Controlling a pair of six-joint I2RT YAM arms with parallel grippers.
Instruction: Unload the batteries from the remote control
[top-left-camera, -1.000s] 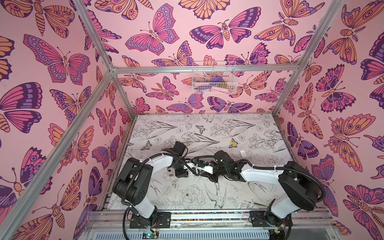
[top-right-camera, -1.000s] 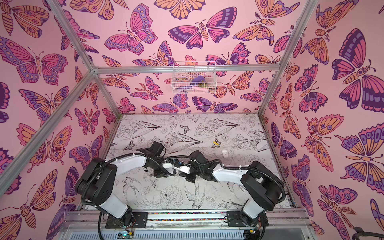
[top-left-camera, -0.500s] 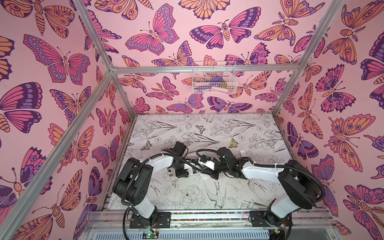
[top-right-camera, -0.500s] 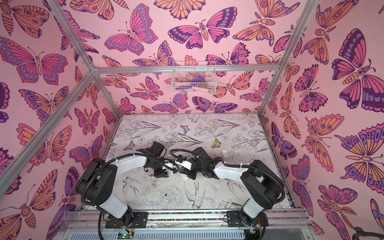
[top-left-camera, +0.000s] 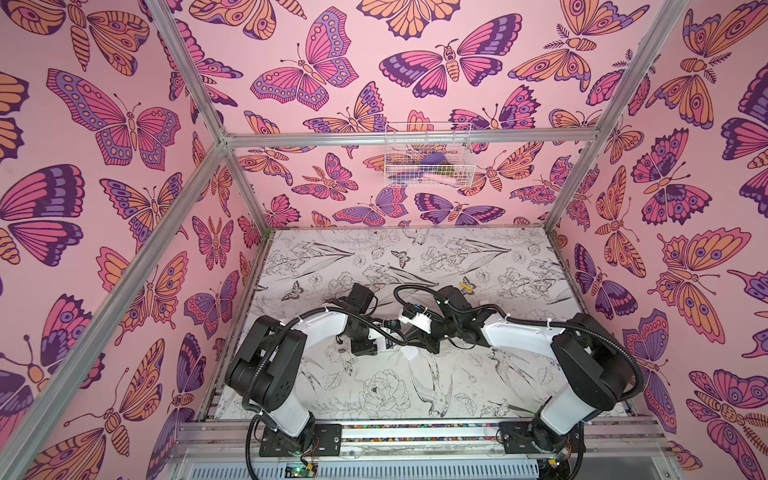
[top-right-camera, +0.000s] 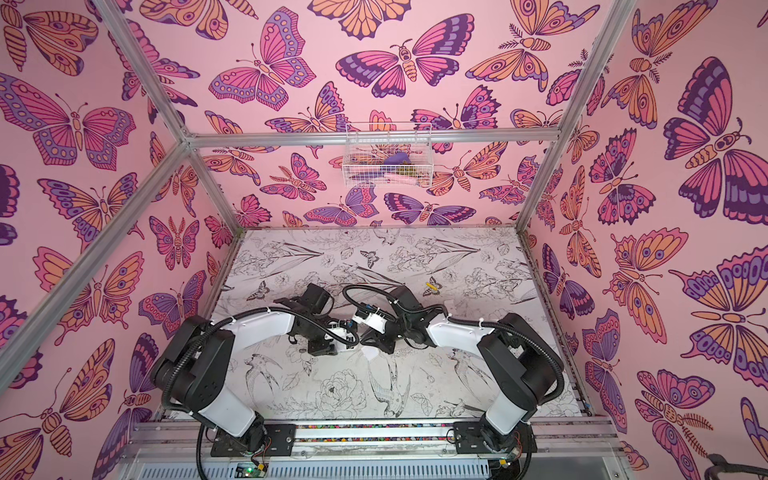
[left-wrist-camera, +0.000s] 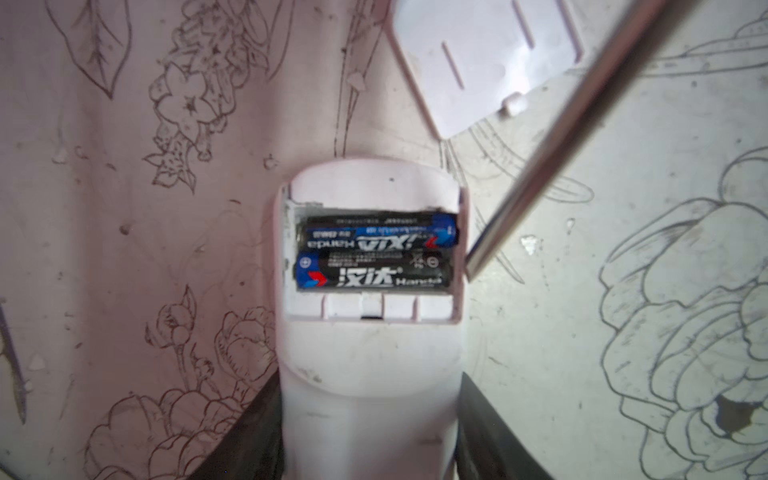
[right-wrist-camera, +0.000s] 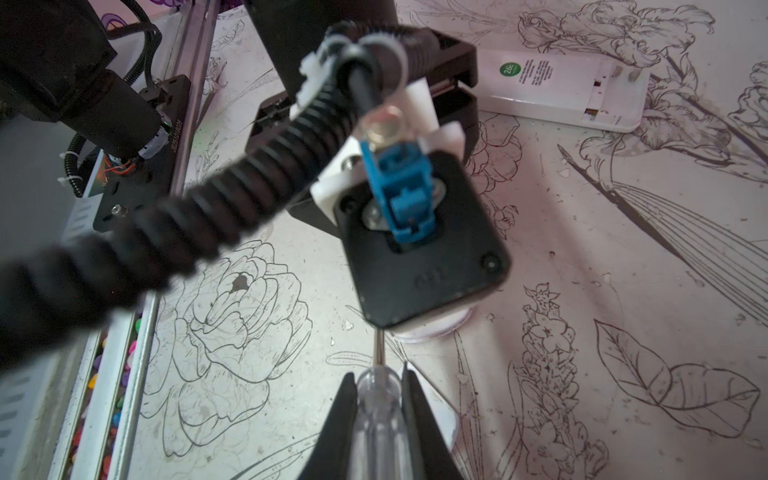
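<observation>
Two batteries (left-wrist-camera: 374, 253) are seated in the remote (left-wrist-camera: 370, 357), which is gripped behind them by the left gripper (left-wrist-camera: 368, 399); the screwdriver (right-wrist-camera: 376, 424) is clamped in the right gripper (right-wrist-camera: 379, 380).

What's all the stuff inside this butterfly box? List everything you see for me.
remote: one, white, back open, middle of the table.
batteries: two, black with blue ends, side by side inside the remote.
yellow battery: at least one, yellow, table's far right.
cover: one, white, flat on the table beside the remote.
second remote: one, white, lying on the table.
screwdriver: one, clear handle, steel shaft, tip at the compartment's edge.
basket: one, white wire, on the back wall, something purple inside.
table: one, white with flower drawings.
left gripper: one, black, shut on the remote.
right gripper: one, black, shut on the screwdriver.
</observation>
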